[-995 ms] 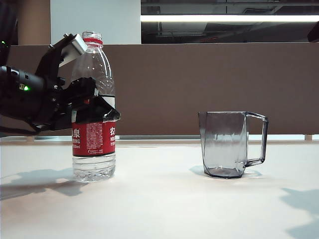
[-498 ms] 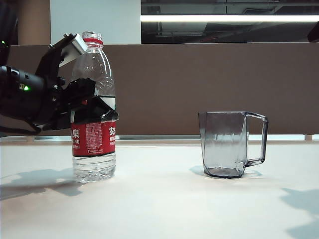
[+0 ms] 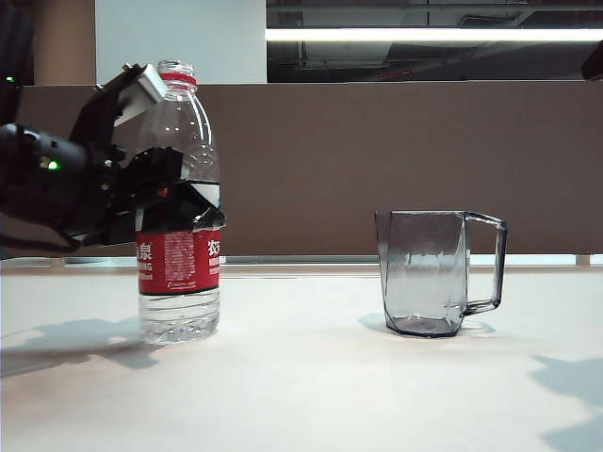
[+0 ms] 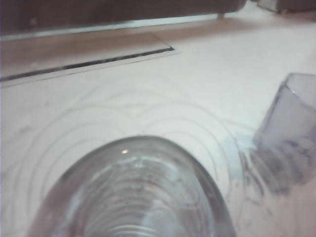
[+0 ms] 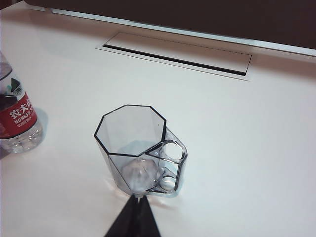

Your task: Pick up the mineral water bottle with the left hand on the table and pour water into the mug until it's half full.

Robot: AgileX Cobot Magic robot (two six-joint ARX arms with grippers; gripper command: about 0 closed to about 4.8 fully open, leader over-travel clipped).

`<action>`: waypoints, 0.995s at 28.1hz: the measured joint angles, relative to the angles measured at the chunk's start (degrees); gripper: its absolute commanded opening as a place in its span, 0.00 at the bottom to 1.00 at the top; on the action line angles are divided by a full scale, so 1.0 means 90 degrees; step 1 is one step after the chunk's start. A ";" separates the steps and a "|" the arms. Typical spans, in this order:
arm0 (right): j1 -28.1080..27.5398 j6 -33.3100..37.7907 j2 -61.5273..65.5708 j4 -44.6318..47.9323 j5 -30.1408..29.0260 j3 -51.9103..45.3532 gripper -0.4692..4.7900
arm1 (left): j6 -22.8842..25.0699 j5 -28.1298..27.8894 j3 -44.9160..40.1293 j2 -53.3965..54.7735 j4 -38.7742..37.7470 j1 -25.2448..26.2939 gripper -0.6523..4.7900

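Nearest the front edge the bench is bare white. Farther in, toward its left side, the mineral water bottle stands upright with its base on the surface or only just off it; I cannot tell which. The left hand has come in from the left edge and closed around the bottle just above the red label, fingers wrapped about the clear waist. The red neck ring shows no cap above it, so the mouth looks open.

Toward the right side, well apart from the bottle, the mug sits upright and empty, its handle turned to the right edge. The right hand hangs clear of the mug with its dark fingertips drawn together to a point, holding nothing.

The step in hand is the lift. Judging from this, the grip sits high enough that the bottle should hang steady, but the thin plastic will give under squeeze, so a firm rather than crushing hold is wise. Raise it straight up, keep it vertical while carrying toward the mug, and tilt only once the mouth is over the rim, away from the handle side.
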 measured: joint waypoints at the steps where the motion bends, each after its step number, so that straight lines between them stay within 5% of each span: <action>1: 0.0000 0.0000 0.0000 -0.0002 0.0000 0.0000 0.08 | -0.0015 -0.0007 0.0104 -0.0027 -0.0223 -0.0024 0.55; 8: 0.0000 0.0000 -0.0002 -0.0002 0.0002 0.0000 0.08 | 0.0012 -0.0015 0.1375 -0.0194 -0.2684 -0.0034 0.55; 19: 0.0000 0.0000 -0.0002 -0.0002 0.0000 0.0000 0.08 | 0.0860 -0.0216 0.2344 -0.0185 -0.2895 -0.0299 0.55; 28: 0.0000 0.0000 0.0000 -0.0002 0.0000 0.0000 0.08 | 0.1836 -0.1817 0.2688 -0.0017 -0.3400 -0.1122 0.55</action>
